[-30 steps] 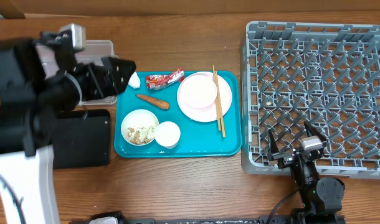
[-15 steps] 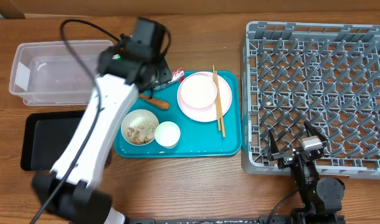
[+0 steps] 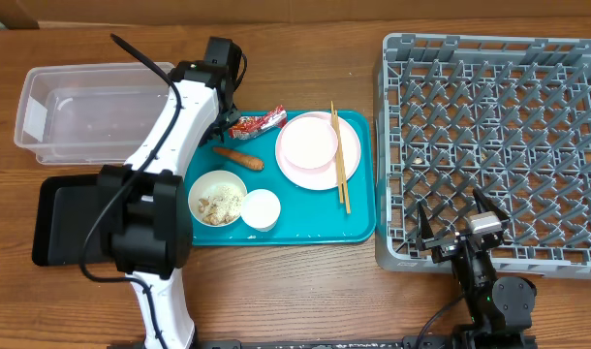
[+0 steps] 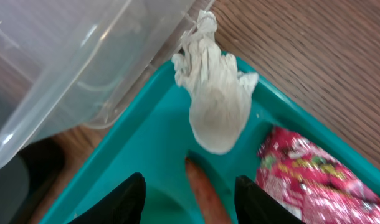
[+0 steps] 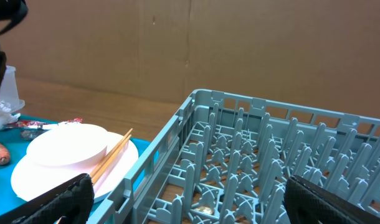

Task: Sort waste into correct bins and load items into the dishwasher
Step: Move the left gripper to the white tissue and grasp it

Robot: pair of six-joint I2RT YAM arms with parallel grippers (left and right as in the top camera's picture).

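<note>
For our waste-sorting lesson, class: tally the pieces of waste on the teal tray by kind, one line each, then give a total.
Red snack wrapper: 1
Crumpled white tissue: 1
Orange carrot piece: 1
Heap of beige food scraps, in the white bowl: 1
Total: 4

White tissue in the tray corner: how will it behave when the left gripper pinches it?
The tissue looks thin and crumpled, so it is probably very light and floppy, and should squash rather than resist. Its twisted tail lies by the clear tub rim, so it may snag slightly on lifting. It seems unlikely to roll or slide on the teal tray.
</note>
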